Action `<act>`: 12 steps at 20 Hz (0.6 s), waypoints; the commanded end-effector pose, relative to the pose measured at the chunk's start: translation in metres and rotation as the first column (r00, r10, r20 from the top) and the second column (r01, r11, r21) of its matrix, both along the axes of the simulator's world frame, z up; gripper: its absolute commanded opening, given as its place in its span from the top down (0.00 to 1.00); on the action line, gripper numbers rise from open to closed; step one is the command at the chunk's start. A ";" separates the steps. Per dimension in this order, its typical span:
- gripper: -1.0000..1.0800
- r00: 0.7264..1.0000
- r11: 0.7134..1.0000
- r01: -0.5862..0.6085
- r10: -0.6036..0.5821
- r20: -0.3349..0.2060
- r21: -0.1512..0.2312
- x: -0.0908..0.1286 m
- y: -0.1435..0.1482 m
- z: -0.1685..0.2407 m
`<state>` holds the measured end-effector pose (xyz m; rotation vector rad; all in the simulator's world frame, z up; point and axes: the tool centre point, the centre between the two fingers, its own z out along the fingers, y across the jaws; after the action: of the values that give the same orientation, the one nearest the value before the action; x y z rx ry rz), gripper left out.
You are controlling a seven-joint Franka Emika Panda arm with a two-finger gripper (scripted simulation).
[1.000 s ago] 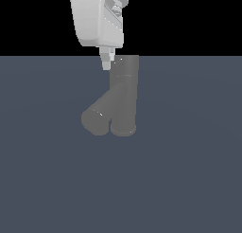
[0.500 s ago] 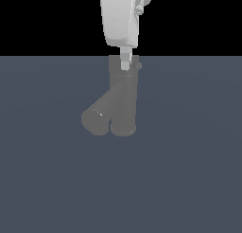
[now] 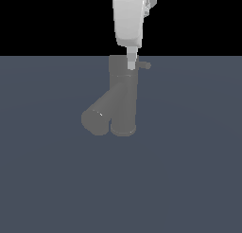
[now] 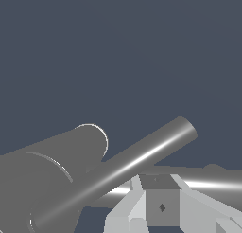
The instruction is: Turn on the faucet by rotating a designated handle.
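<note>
The thin straight grey rod handle (image 3: 144, 65) juts sideways from the cap of the faucet, its tip showing just beside the end effector (image 3: 131, 65) on the exterior view's right. In the wrist view the same rod (image 4: 142, 158) runs as a long shiny bar right past the end effector's pale finger (image 4: 160, 203), very close to it; whether they touch cannot be told.

The dull grey Y-shaped faucet (image 3: 124, 104) stands directly below the end effector, an upright thick cylinder with a second thick spout cylinder (image 3: 101, 114) branching diagonally down toward the exterior view's left. The end effector's white body hangs straight above the faucet's cap, its narrow fingertip reaching down to cap level.

How far apart the fingers stand cannot be told: only one slim finger shows in the exterior view, and the wrist view shows too little of them.

The faucet rests on a flat dark blue-grey worktop (image 3: 189, 170).
</note>
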<state>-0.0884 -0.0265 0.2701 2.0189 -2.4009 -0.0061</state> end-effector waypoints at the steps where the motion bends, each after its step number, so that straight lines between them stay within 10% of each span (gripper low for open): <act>1: 1.00 0.999 0.999 0.034 -0.034 0.007 -0.001 0.007 -0.024 0.000; 12: 1.00 0.999 0.999 0.047 -0.047 0.007 -0.001 0.024 -0.055 0.000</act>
<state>-0.0675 -0.0587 0.2701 2.0064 -2.4136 -0.0074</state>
